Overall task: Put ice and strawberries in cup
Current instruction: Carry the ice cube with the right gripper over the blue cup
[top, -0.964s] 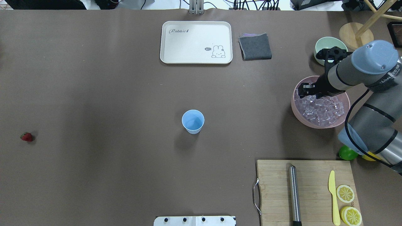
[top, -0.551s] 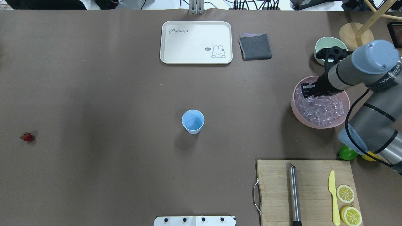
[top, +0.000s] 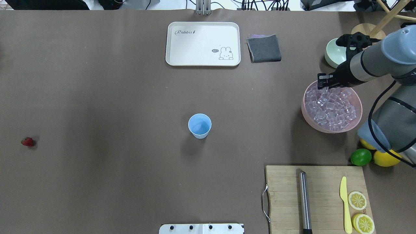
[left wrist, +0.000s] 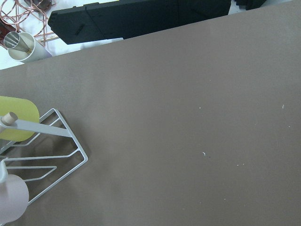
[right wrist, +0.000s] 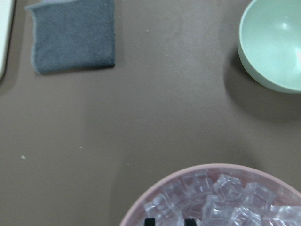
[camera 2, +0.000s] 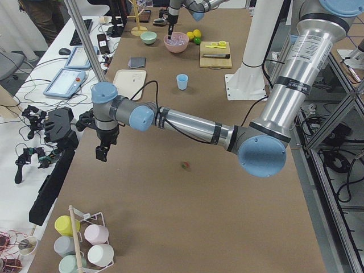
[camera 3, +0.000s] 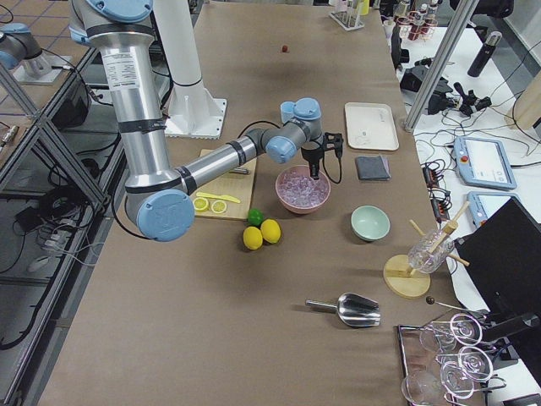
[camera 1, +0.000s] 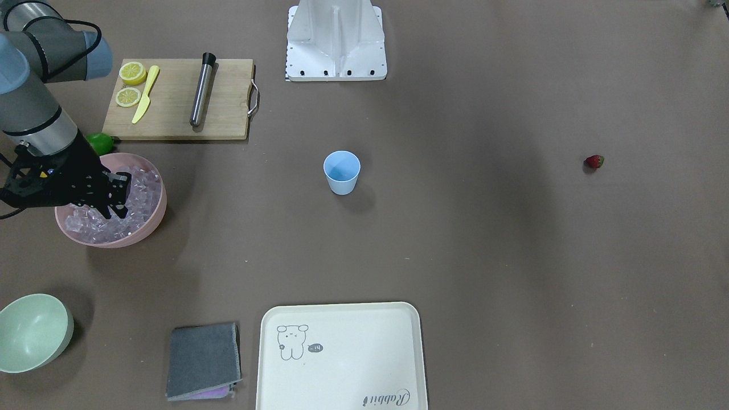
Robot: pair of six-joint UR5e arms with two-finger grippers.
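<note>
Poised over ice [top: 334, 107] near pink bowl [top: 328, 130] rim: right hand [right wrist: 169, 222], fingertips [right wrist: 149, 222] slightly parted, grip on any cube impossible to tell.

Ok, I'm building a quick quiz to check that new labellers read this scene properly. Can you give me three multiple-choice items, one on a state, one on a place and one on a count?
1. The cup is:
A) upright and empty
B) tipped over
C) stacked on another

2. The strawberry lies:
A) in the cup
B) on the bare table, at the robot's left
C) on a plate

3. Lemon slices on the cutting board:
A) one
B) four
C) two

Answers:
1 A, its blue inside shows bare from overhead.
2 B, it sits alone, far from everything else.
3 C, two cut faces lie beside the yellow knife.
</note>
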